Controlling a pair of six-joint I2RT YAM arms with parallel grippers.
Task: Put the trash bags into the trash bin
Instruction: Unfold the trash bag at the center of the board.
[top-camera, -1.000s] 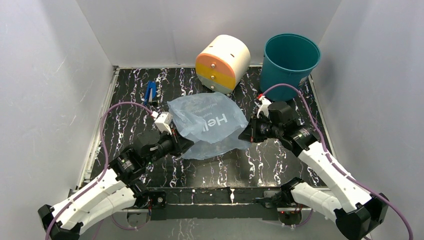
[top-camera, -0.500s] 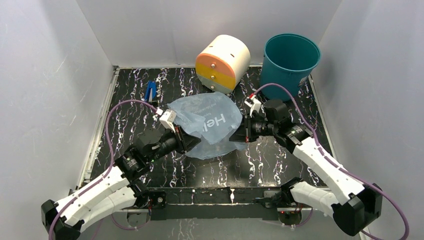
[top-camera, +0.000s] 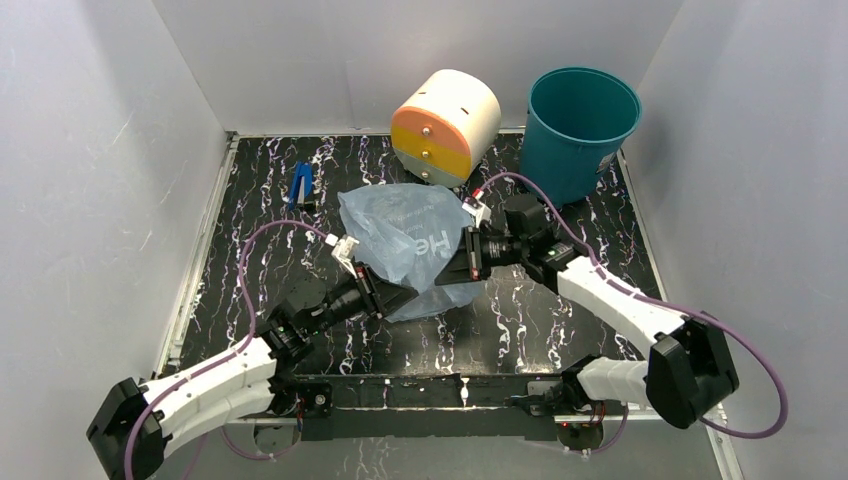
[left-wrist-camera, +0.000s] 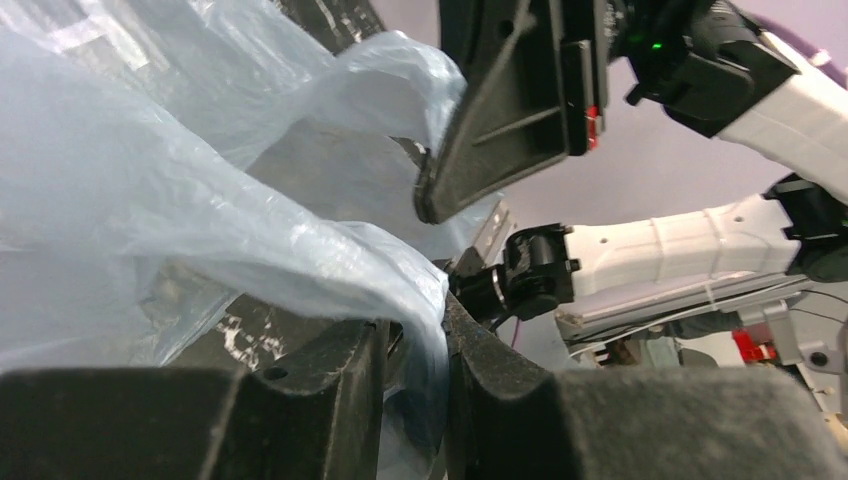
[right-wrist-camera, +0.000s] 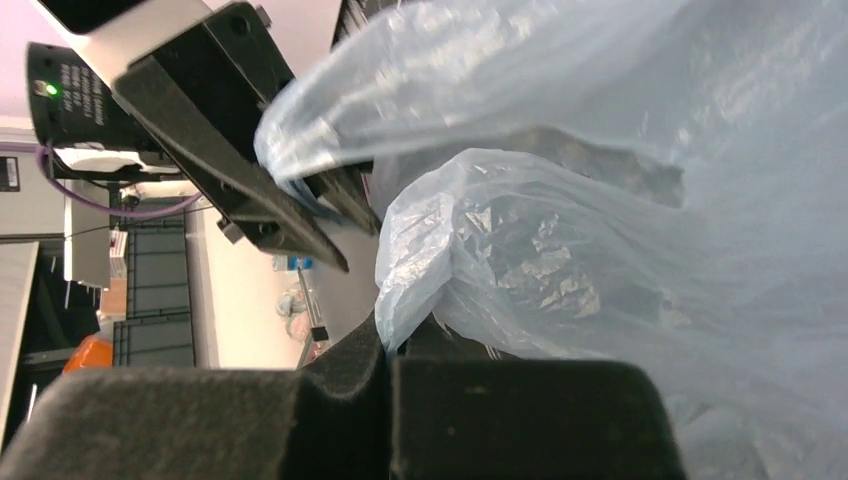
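Note:
The trash bag (top-camera: 405, 235), thin light-blue plastic with white lettering, is bunched up mid-table between both arms. My right gripper (top-camera: 457, 268) is shut on a fold of the bag's right edge (right-wrist-camera: 430, 260); in the right wrist view its jaws meet (right-wrist-camera: 392, 345) with the film pinched. My left gripper (top-camera: 393, 296) is at the bag's near-left edge. In the left wrist view its jaws (left-wrist-camera: 415, 345) stand slightly apart, with a strip of bag (left-wrist-camera: 150, 200) draped loosely through the gap. The teal trash bin (top-camera: 580, 125) stands upright at the back right, apart from the bag.
A cream-and-orange cabinet with small drawers stands just behind the bag, left of the bin. A small blue object (top-camera: 300, 185) lies at the back left. White walls enclose the black marbled table (top-camera: 250, 250). The two grippers are close to each other.
Both grippers have moved inward towards each other, squeezing the bag narrower. The left jaws have parted a little around the film. The right grip is unchanged.

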